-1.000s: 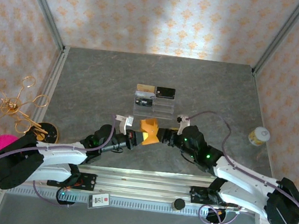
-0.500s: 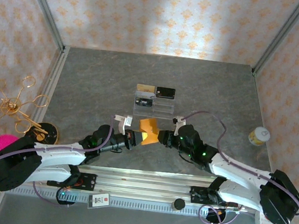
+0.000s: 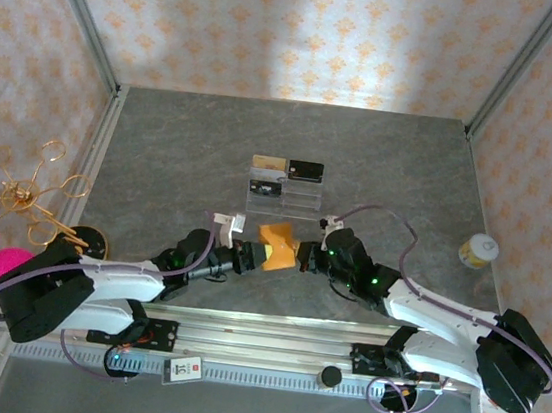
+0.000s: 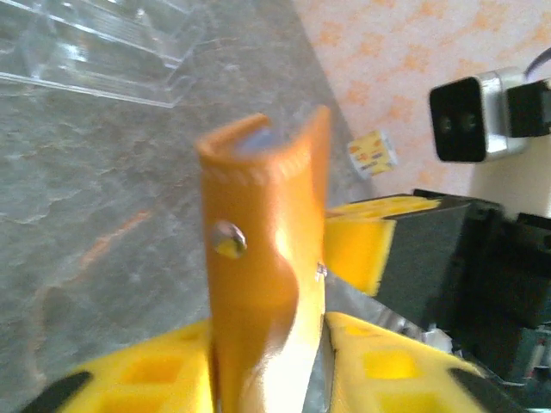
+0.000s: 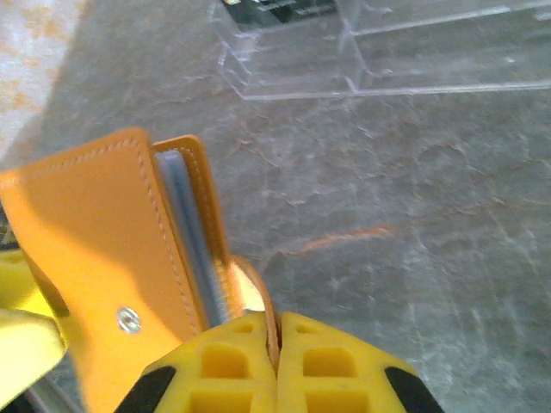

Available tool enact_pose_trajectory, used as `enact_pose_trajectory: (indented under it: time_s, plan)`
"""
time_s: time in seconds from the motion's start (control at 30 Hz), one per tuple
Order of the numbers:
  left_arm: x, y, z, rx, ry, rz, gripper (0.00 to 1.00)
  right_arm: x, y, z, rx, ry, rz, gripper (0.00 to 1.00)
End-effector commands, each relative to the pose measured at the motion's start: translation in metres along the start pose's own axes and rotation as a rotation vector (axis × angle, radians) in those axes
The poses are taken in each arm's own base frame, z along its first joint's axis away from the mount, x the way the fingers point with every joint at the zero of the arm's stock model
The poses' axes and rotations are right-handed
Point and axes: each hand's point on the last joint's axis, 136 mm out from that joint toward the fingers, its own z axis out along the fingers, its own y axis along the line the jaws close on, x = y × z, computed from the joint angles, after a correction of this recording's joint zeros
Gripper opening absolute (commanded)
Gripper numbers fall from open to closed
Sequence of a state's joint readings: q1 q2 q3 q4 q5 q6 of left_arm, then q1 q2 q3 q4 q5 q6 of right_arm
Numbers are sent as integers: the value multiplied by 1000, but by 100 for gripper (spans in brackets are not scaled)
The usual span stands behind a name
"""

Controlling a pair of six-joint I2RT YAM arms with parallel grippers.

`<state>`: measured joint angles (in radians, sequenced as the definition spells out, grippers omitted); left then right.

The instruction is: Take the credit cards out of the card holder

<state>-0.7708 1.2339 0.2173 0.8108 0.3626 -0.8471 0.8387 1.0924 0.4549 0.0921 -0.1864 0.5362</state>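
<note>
Just below the middle of the top view, the card holder [image 3: 274,239] sits between the ends of the two arms. It is on the near side of the clear stand [image 3: 283,199], where a gold card [image 3: 267,163] and a black card [image 3: 306,170] already lie.

At the bottom of the right wrist view, the right jaws are clenched on the thin strap tab [image 5: 256,284]. Above them the two leather flaps stand slightly apart, with the blue-grey edges of the plastic sleeves [image 5: 194,249] showing in the gap.

In the left wrist view the left jaws stand apart on either side of the holder's lower end, with a sliver of gap along one side. I cannot tell whether they press on it.

The step in hand looks to be spreading the flaps so that a card can be reached. To do it well, the left jaws should probably settle on one flap only, the one with the snap stud [image 5: 128,320]. A pinch across both flaps would hold the fold closed. The right jaws could then draw the tab slowly away from that flap, low over the worktop [image 3: 162,152]. A sharp tug might pull the tab free or tip the cards out.
</note>
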Motion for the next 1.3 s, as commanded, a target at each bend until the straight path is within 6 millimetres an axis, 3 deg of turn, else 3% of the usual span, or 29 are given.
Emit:
enact_pose_trajectory:
  time_s: [0.0,0.13,0.37,0.47,0.63,0.9,1.1,1.27]
  plan:
    - [-8,12,0,-37,-22,-43,45,0,-15,-4,108,5,52,0]
    - [-12,30,-11,-118,-57,-41,51,4,-3,1,109,25,28,0]
    - [-36,30,-37,-190,-151,39,58,-9,61,23,34,50,-55,0]
    - [-42,26,-43,-198,-165,71,59,-12,62,33,66,57,-66,0]
    - [-41,25,-38,-197,-141,84,59,-5,28,30,173,59,-38,0]
    - [-31,28,-15,-181,-69,73,48,23,-80,10,421,50,36,0]
    - [-26,31,-3,-165,-45,50,42,29,-100,21,497,57,20,0]
    - [-25,32,7,-156,-33,47,40,35,-107,30,515,75,5,0]
